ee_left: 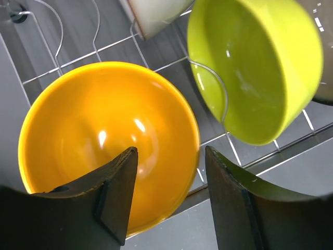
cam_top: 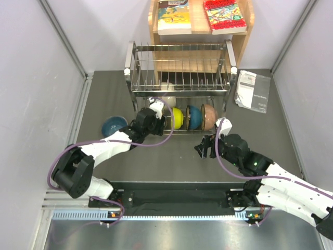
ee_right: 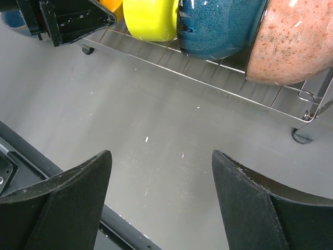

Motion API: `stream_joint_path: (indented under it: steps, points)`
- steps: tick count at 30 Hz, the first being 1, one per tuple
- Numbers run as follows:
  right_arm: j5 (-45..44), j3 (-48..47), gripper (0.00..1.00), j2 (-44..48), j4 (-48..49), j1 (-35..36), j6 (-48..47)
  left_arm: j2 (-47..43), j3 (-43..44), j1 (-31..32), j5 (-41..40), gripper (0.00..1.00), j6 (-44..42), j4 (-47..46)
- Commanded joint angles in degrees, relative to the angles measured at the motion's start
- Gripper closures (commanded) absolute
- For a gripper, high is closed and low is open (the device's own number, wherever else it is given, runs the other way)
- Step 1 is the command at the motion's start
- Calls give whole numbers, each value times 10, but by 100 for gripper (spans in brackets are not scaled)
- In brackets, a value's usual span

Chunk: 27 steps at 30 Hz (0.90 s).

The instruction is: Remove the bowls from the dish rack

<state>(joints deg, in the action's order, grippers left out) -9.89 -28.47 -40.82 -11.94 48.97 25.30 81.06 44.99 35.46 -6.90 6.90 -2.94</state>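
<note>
**Step in hand:** pickup of the orange bowl (ee_left: pixel 104 130) from the lower tier of the dish rack (cam_top: pixel 179 78). We find the left end effector (ee_left: pixel 171 153) partly open and gripping nothing. The bowl's rim sits between its jaws, with one finger inside the bowl and one outside. The right end effector (ee_right: pixel 161 156) stands wide open and empty above the worktop (cam_top: pixel 177 161), just in front of the rack.

**Next move, in our judgement:** close on the rim, then lift the bowl clear of the wire dividers without knocking the yellow-green bowl (ee_left: pixel 255 67) beside it.

**Count:** one rack and six bowls.
- Five bowls stand in the lower tier: the cream bowl (cam_top: pixel 167 99), orange, yellow-green, the teal bowl (ee_right: pixel 218 26) and the pink bowl (ee_right: pixel 296 41).
- One blue bowl (cam_top: pixel 113 125) rests on the worktop, left of the rack.
</note>
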Motion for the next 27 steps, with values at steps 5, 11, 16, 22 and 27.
stream_joint_path:
  steps: [5,11,16,22,27]
  points:
    - [-7,10,22,7,31,6,8,22,30,13,9,40,-9,-7]
    - [-13,12,22,14,31,5,10,64,48,24,-22,41,-7,6]
    - [-14,17,22,21,28,3,10,87,56,25,-94,48,5,13]
    - [-14,20,22,23,28,2,10,75,41,25,-123,69,8,-13]
    - [-12,19,22,18,29,1,10,69,41,25,-114,83,7,-22]
